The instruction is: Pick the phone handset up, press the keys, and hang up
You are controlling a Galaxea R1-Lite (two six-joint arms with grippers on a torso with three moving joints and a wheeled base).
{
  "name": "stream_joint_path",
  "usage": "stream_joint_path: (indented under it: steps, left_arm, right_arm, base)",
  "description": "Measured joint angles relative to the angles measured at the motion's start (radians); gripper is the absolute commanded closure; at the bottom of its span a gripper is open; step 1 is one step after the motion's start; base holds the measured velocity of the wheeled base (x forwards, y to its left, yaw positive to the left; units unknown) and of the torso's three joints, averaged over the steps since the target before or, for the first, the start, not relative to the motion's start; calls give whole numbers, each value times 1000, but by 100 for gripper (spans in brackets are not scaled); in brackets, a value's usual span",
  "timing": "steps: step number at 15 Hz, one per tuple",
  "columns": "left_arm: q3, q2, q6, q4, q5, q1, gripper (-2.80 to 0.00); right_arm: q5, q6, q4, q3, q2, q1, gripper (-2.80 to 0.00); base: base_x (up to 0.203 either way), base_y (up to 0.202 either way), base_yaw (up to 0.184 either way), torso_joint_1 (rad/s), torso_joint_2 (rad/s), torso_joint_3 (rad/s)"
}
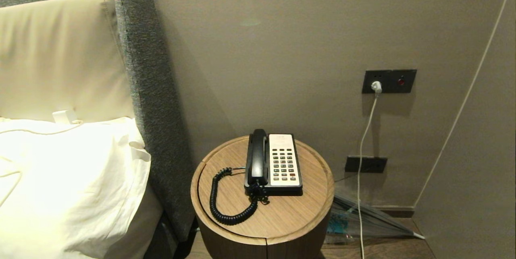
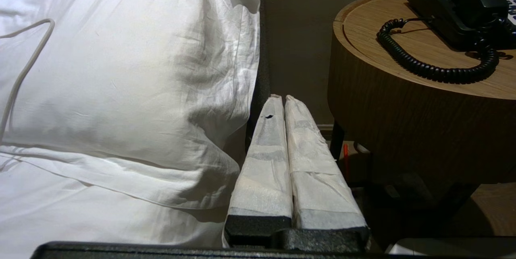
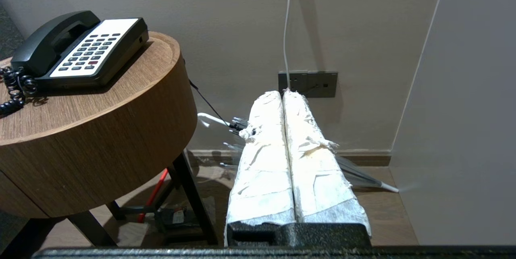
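The phone handset [image 1: 258, 155] lies in its cradle on the left side of the phone base [image 1: 284, 164], on the round wooden tabletop [image 1: 282, 218] beside the bed. Its coiled cord [image 1: 225, 202] loops out across the wood on the bed side. Nothing has been lifted; the step in hand looks like the approach.

Neither arm shows in the head view. The left tool [image 2: 282, 100] hangs low, below the tabletop's rim, with the pillow [image 2: 121, 81] on one side and the tabletop's wall on the other; its two wrapped fingers are pressed together on nothing. The right tool [image 3: 283, 93] is also below the rim, on the wall side of the tabletop, fingers likewise together and empty, pointing toward a wall socket [image 3: 308, 83].

To do this well, the working tool should probably rise above the rim first, part its fingers before reaching the phone, and close across the handset's narrow middle. Lifting straight up should keep the cord from dragging the base. The keypad [image 1: 283, 163] sits just beside the cradle, so a careless approach could hit keys early.
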Motion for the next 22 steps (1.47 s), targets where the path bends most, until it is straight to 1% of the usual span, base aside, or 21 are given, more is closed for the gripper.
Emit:
stream_joint_path:
  steps: [22]
  left_arm:
    - [-1,0,1,0,2,-1,0]
  right_arm:
    - [1,-6,-1,0,0,1,0]
  base:
    - [0,0,0,0,0,0]
